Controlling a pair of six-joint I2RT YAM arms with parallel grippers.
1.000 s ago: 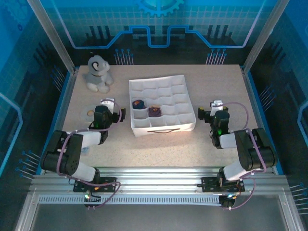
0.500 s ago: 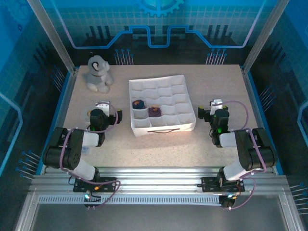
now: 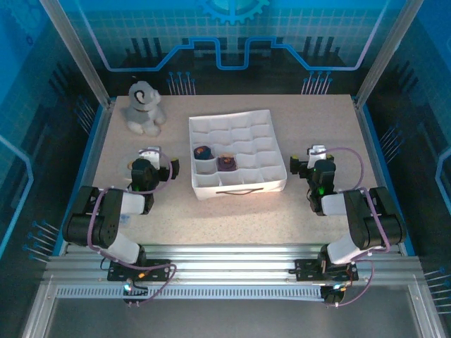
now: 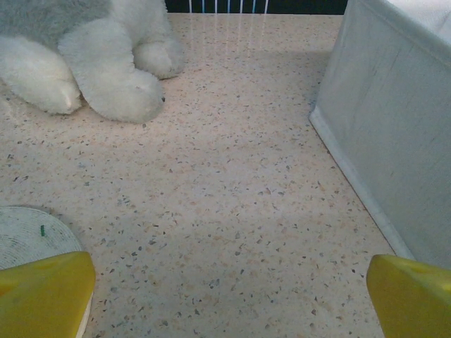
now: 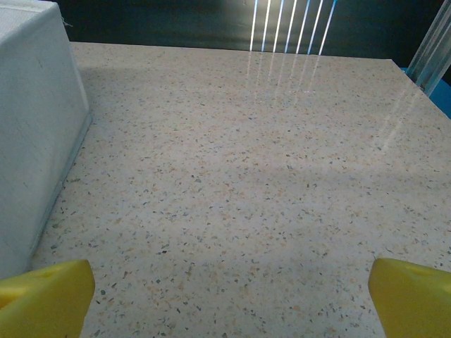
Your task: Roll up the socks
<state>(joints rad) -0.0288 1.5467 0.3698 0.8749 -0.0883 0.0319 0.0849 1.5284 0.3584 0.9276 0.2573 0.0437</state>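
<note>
Apparently little is left to do: the socks sit as two dark bundles inside the white divided box. One is in the leftmost column of cells and the second bundle is in the next column, a row nearer the arms. From above I cannot tell how tightly either is rolled.

The left fingers are spread fully wide and hold nothing. They hang low over the desk just left of the box, with the flat white ring beneath one tip and the plush dog ahead. The right fingers are equally wide and empty, low over bare desk to the right of the box.

The main worry, I think, is a loose bundle springing open in its cell. Fixing that would mean reaching into a narrow cell, where fingers this wide could catch the thin dividers and drag or tip the light box. At this height a sideways sweep of the left arm could also shove the ring or bump the box wall, and a forward move would meet the dog.
</note>
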